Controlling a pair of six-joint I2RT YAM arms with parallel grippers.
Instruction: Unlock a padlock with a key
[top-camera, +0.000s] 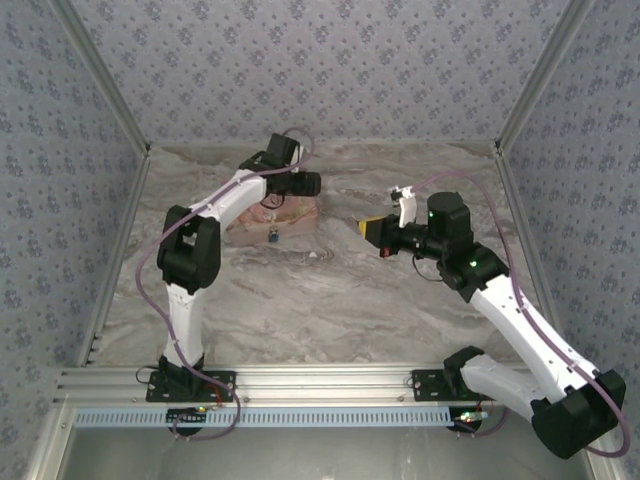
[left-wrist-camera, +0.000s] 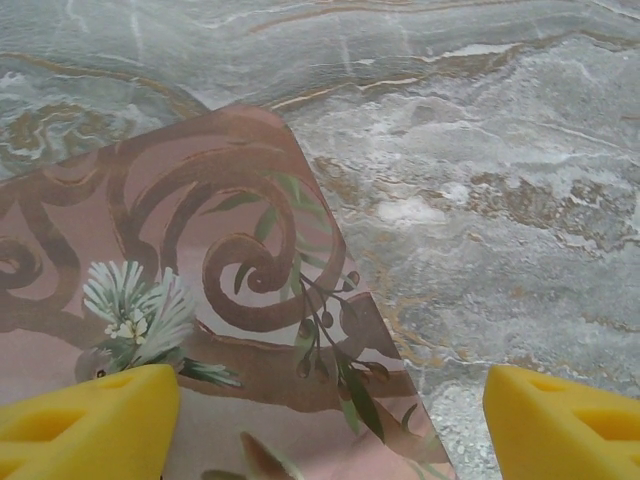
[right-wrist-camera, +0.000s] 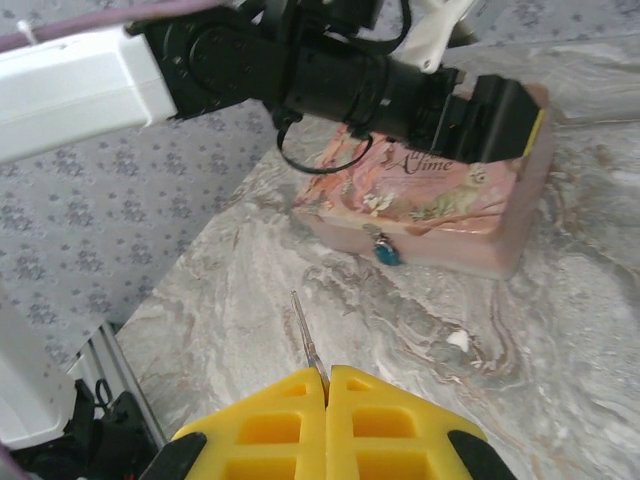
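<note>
A tiny blue padlock (right-wrist-camera: 385, 250) with a silvery shackle hangs on the front face of the pink illustrated box (right-wrist-camera: 440, 195); from above the padlock (top-camera: 273, 236) is a small blue dot at the box's near edge. My right gripper (right-wrist-camera: 327, 385) is shut on a thin metal key (right-wrist-camera: 304, 335), whose blade sticks out toward the padlock, still well short of it. My left gripper (left-wrist-camera: 330, 420) is open, hovering low over the box lid (left-wrist-camera: 200, 300) near its corner, one yellow finger (left-wrist-camera: 90, 420) over the lid and the other over the table.
The marble-patterned table (top-camera: 330, 300) is bounded by patterned walls on three sides. A small white fleck (right-wrist-camera: 457, 341) lies on the table in front of the box. The left arm (right-wrist-camera: 300, 75) reaches over the box's top.
</note>
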